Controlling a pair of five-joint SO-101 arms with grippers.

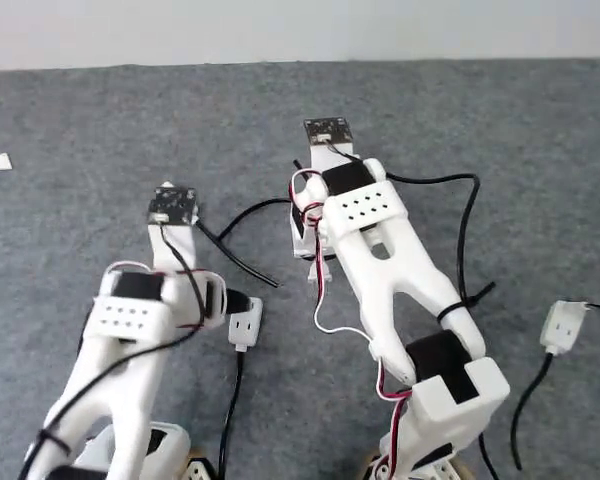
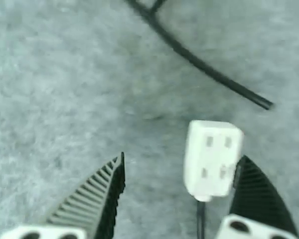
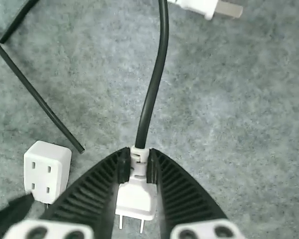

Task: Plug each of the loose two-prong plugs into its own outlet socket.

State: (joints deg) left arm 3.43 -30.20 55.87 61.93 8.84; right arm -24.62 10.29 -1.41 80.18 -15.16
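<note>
1. Left gripper (image 2: 182,158): you hold it spread wide, low over the grey surface (image 1: 480,120), at about 8 o'clock of centre in the high view. The arm is folded forward and the wrist tipped down. The outlet socket (image 2: 212,157) lies flat between its fingers, slots up, close beside one finger, with its cord trailing toward 6 o'clock. You probably stand there to pin it for mating.
2. Second socket (image 1: 563,325): at 3 o'clock, well apart, in no gripper.
3. Right gripper (image 3: 138,154): clamped on a two-prong plug (image 3: 137,194) at the neck. The prongs point back at the wrist and the black cable (image 3: 157,74) leads away. You will likely need to turn the plug to face the slots. The arm stretches from 5 o'clock toward centre.
4. Second plug (image 3: 204,6): loose on the surface beyond, unheld.
</note>
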